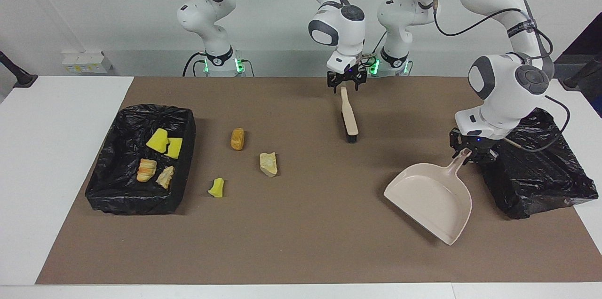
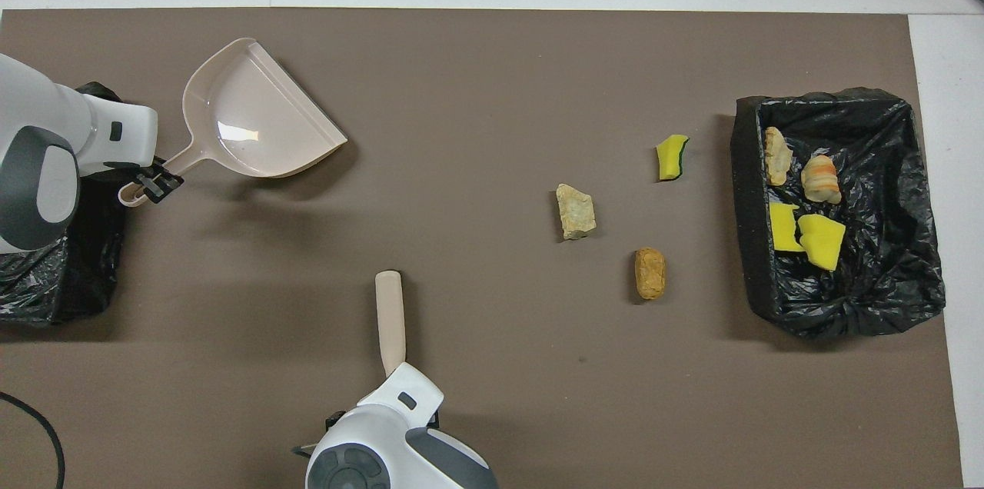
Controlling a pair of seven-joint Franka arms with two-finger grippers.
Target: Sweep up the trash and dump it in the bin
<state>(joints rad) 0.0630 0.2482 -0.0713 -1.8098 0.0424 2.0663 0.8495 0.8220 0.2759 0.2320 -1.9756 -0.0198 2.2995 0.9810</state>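
Left gripper [image 1: 465, 152] clamps the beige dustpan's handle [image 1: 457, 163]; right gripper [image 1: 345, 81] straddles the brush's handle tip.

Held tilted, the dustpan [image 1: 432, 198] has its pan over the brown mat [image 1: 301, 242], just beside the covered black bin [image 1: 531, 167] at the left arm's end. The right gripper's fingers are spread on either side of the brush [image 1: 349, 115], which lies flat on the mat; whether they press it I cannot tell. Three chunks of trash lie on the mat: a tan-orange lump [image 1: 237, 138], a pale lump [image 1: 268, 164] and a yellow sponge bit [image 1: 217, 187]. Four more [image 1: 157, 155] sit in the open black-lined bin [image 1: 138, 195] at the right arm's end.
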